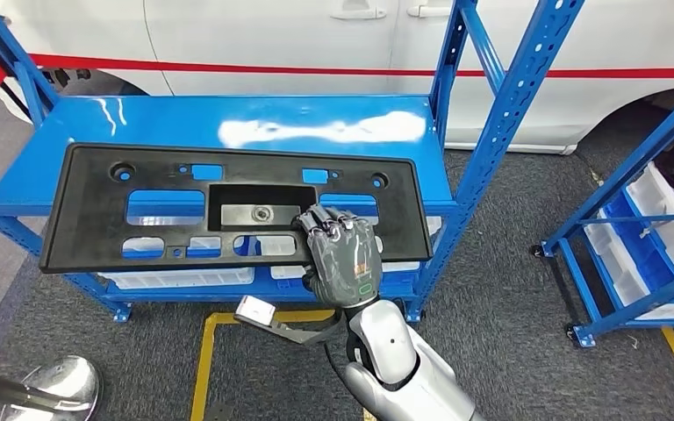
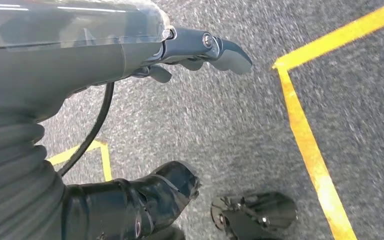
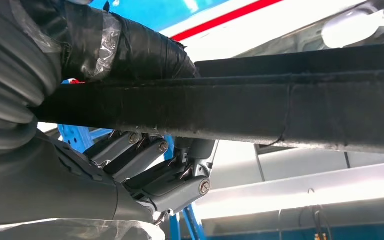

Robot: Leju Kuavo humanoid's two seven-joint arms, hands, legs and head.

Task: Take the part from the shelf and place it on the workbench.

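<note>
Grey carpet (image 1: 509, 263) with yellow floor tape (image 1: 204, 360) runs under a blue shelf (image 1: 228, 118), and behind it stands a white vehicle (image 1: 254, 35) with a red stripe. From the head view, a long black plastic part (image 1: 96, 206) with many cut-outs is held up in the air in front of the shelf. The right hand (image 1: 342, 254) grips the part's near edge toward its right end, fingers curled over the top beside the recessed middle window. A second blue rack (image 1: 632, 228) with white bins stands off to the right.

At the left wrist, the left hand (image 2: 200, 50) hangs over the carpet and a yellow tape line (image 2: 305, 135), its fingers loosely out and holding nothing.

At the right wrist, the dark edge of the part (image 3: 280, 107) crosses the whole picture, with the thumb (image 3: 130, 47) on one face and the fingers (image 3: 145, 155) folded against the other, clamping it.
</note>
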